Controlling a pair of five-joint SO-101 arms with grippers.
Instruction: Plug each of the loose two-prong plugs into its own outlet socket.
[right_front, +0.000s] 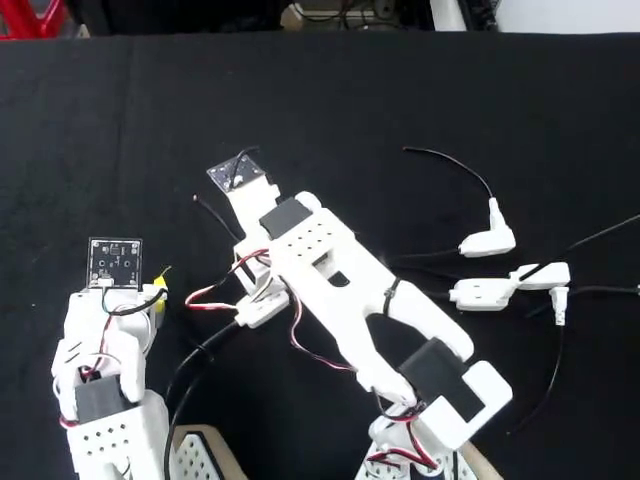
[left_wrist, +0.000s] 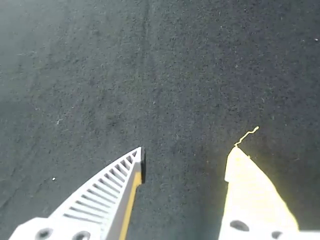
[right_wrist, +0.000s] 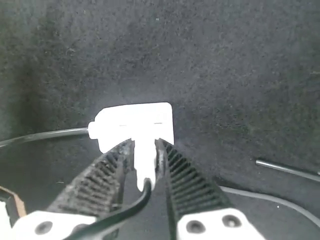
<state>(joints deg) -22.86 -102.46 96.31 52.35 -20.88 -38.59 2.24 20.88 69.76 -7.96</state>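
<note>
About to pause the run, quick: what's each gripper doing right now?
Left gripper: open, holding nothing.
Right gripper: closed on a white plug.

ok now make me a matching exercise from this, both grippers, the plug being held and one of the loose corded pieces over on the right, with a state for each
Things
1. left gripper
2. right gripper
3. white plug
4. loose corded piece

States
A. lies on the black cloth, away from both grippers
B. open over bare cloth
C. pinched in a gripper, its tip against a white block
D. shut on the plug

Pairs: 1-B, 2-D, 3-C, 4-A
</note>
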